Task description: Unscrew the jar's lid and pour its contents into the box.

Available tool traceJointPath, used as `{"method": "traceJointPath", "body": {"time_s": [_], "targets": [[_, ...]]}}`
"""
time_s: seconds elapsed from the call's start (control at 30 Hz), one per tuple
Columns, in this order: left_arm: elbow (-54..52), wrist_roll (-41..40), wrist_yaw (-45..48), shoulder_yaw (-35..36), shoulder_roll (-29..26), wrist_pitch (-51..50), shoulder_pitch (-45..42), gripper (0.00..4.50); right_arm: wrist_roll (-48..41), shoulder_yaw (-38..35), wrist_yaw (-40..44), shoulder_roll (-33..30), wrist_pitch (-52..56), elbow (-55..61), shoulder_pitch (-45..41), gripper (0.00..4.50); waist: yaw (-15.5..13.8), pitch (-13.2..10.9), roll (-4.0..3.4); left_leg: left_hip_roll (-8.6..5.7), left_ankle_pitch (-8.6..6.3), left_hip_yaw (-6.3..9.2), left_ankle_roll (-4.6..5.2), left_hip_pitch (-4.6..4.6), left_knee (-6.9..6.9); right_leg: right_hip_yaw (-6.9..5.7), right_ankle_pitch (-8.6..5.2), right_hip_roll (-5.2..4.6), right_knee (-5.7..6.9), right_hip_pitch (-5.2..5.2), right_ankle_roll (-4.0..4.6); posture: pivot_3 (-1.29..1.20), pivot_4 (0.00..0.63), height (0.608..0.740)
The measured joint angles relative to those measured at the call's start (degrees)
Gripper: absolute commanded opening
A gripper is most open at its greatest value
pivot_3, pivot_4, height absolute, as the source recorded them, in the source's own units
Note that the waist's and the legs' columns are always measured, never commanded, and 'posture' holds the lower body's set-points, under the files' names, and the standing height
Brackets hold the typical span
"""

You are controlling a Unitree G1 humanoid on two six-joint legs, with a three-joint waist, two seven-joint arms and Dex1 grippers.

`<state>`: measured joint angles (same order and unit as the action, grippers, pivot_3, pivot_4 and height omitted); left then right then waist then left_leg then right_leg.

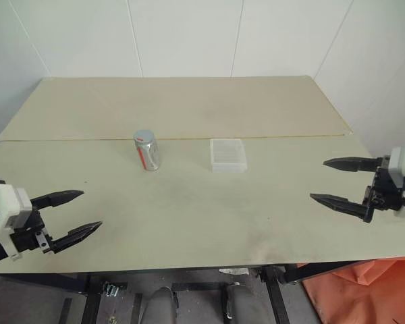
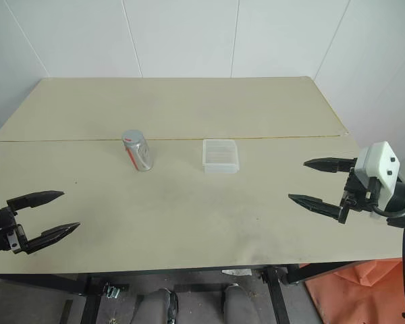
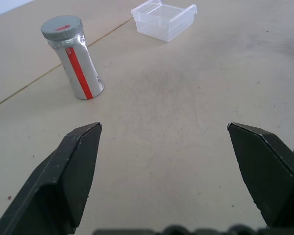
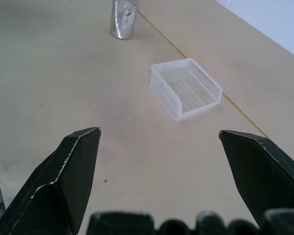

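Nearest the head camera, at about 8 o'clock and 4 o'clock of the table (image 1: pixel 189 229), hang my left gripper (image 1: pixel 75 214) and my right gripper (image 1: pixel 335 181), each with its jaws spread wide and nothing between them, both well apart from the work. Toward 12 o'clock from them, near the middle of the table, stands the jar (image 1: pixel 147 150), upright, with the lid (image 3: pixel 61 27) screwed on; the box (image 1: pixel 228 155) lies near it at its 3 o'clock, not touching. Handling, as I judge it: the jar is slim and smooth-walled, likely light and stiff but slippery under my black fingers, and tall enough to tip if nudged high, so I would clamp one gripper across the body at the red and white label, below the cap, and set the other across the ribbed rim of the lid to turn it. The box looks thin, light and easily pushed, so the pour should come from above without touching its rim. Contents: the box appears empty in both wrist views; what the jar holds I cannot tell, its body being silvery and closed.
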<state>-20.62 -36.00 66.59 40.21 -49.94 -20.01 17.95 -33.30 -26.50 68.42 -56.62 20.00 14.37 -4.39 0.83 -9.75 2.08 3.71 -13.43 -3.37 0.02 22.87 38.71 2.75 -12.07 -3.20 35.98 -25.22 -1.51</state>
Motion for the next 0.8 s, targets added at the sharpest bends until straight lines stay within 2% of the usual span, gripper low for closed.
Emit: {"method": "traceJointPath", "body": {"time_s": [0.23, 0.4, 0.57, 0.67, 0.8], "targets": [[-1.1, 0.0, -1.3, 0.0, 1.5, 0.2, 0.9, 4.47, 0.5, 1.3, 0.1, 0.0, -0.7, -1.1, -1.7, 4.50, 0.0, 0.0, 0.00, 0.00, 0.00, 0.00, 0.00, -0.01, 0.00, 0.00, 0.00, 0.00, 0.01, 0.00, 0.00, 0.00, 0.150, 0.740], [-0.8, 3.8, -8.0, -2.2, 7.5, 4.8, -3.0, 4.47, 0.5, 1.6, 0.7, 0.0, -0.9, -1.8, -2.8, 4.50, -0.3, 0.0, -0.01, -0.02, 0.00, 0.01, 0.00, -0.01, 0.04, 0.00, 0.01, 0.00, 0.03, 0.06, 0.00, 0.00, 0.150, 0.740], [4.6, 12.6, -20.7, -8.3, 19.8, 15.3, -11.1, 4.47, 0.8, 4.1, 0.6, 1.4, -2.3, -2.6, -4.3, 4.50, -0.3, 0.1, 0.01, -0.06, 0.01, 0.05, 0.01, -0.04, 0.14, 0.02, 0.11, 0.02, 0.01, 0.22, -0.05, 0.00, 0.150, 0.740], [8.5, 17.5, -25.0, -13.3, 23.0, 19.4, -13.9, 4.47, 0.9, 5.8, -0.4, 3.3, -2.6, -2.4, -4.6, 4.50, -0.2, 0.1, 0.01, -0.10, 0.01, 0.05, 0.01, -0.02, 0.14, 0.07, 0.30, 0.02, 0.01, 0.22, -0.36, 0.00, 0.150, 0.740], [14.7, 20.9, -27.7, -18.8, 23.7, 21.3, -19.8, 4.47, 0.6, 8.2, -2.5, 4.8, -1.5, 1.6, -4.4, 4.50, -0.2, 0.1, 0.01, -0.09, 0.01, 0.09, 0.01, -0.03, 0.14, 0.07, 0.34, 0.05, 0.04, 0.21, -0.40, 0.00, 0.150, 0.740]]}}
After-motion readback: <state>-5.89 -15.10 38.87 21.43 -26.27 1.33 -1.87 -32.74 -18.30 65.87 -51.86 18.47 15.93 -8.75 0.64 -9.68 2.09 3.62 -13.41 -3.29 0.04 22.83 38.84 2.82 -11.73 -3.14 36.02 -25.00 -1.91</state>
